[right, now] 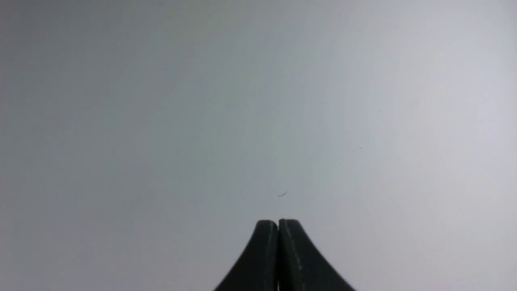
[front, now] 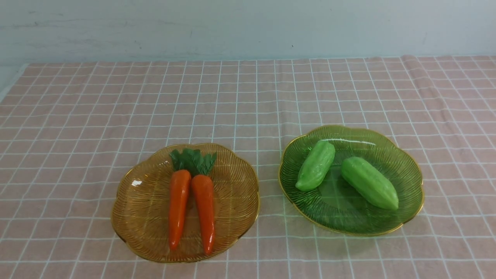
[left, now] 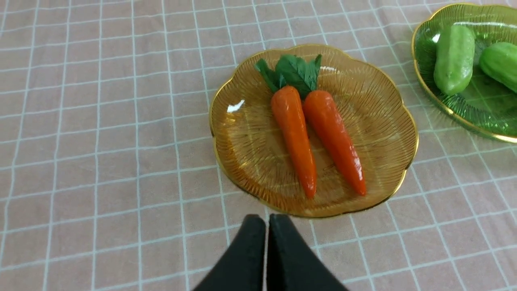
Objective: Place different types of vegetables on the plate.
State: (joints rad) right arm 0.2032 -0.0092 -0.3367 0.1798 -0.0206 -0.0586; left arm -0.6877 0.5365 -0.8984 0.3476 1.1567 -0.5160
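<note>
Nearest the front camera sits the amber plate [front: 128, 217], left on the bench [front: 77, 116], holding both carrots [front: 192, 203] side by side, leafy tops far. To its right, well apart, the green plate [front: 407, 170] holds both gourds [front: 348, 174]. Nothing is mixed, so the whole task seems done. Left claw [left: 266, 220] and right claw [right: 278, 224] are each pressed closed, empty. Pink checked cloth covers the bench; a pale wall stands behind.
</note>
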